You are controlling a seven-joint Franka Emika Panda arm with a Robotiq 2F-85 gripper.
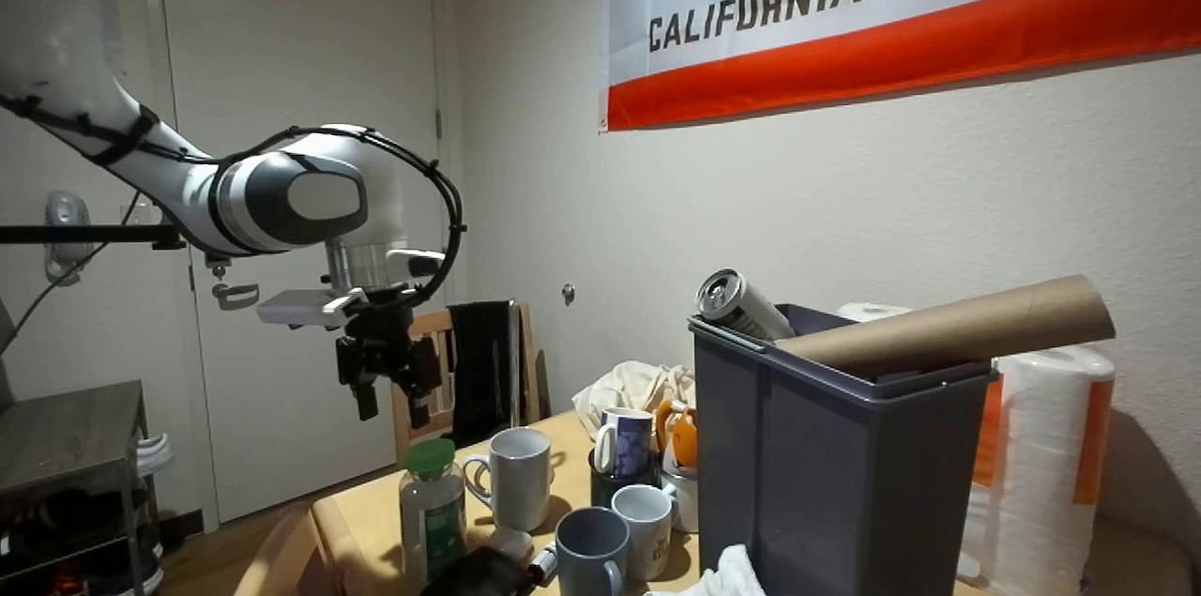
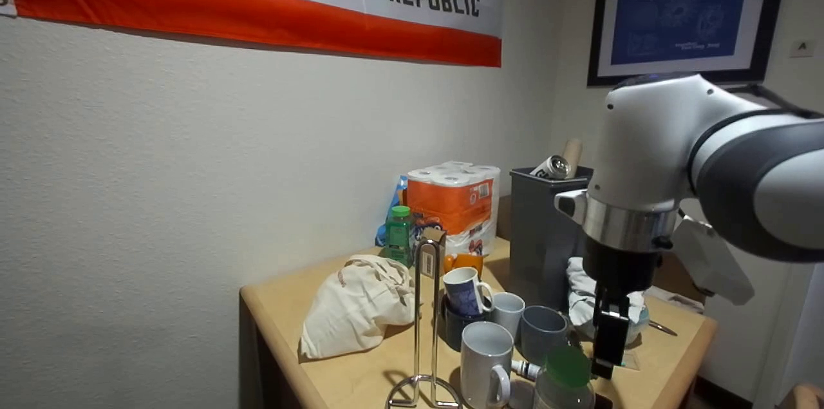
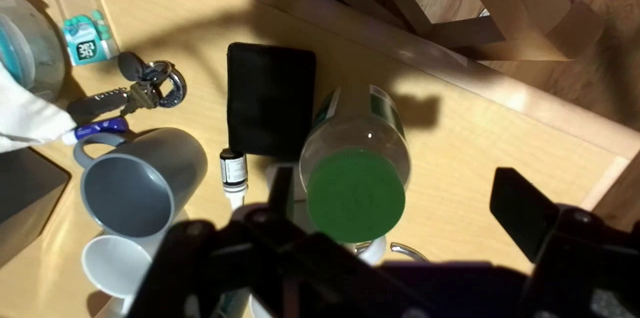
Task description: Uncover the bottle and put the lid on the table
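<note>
A clear bottle with a green label stands upright on the light wooden table (image 1: 366,510); the bottle shows in both exterior views (image 1: 433,530) (image 2: 559,397) and in the wrist view (image 3: 352,130). Its round green lid (image 1: 430,458) sits on top, and also shows in the other views (image 2: 569,366) (image 3: 356,195). My gripper (image 1: 394,405) is open and empty, pointing down above the bottle with a gap over the lid. In the wrist view the lid lies between the open fingers (image 3: 395,193), nearer the left finger. The gripper also shows in an exterior view (image 2: 608,351), right of the lid.
A white mug (image 1: 521,479), a grey mug (image 1: 591,544) and a metal stand (image 2: 425,306) are near the bottle. A black wallet (image 3: 270,100), a small black-and-white tube (image 3: 233,170) and keys (image 3: 150,87) lie beside it. A dark grey bin (image 1: 798,465) stands farther off.
</note>
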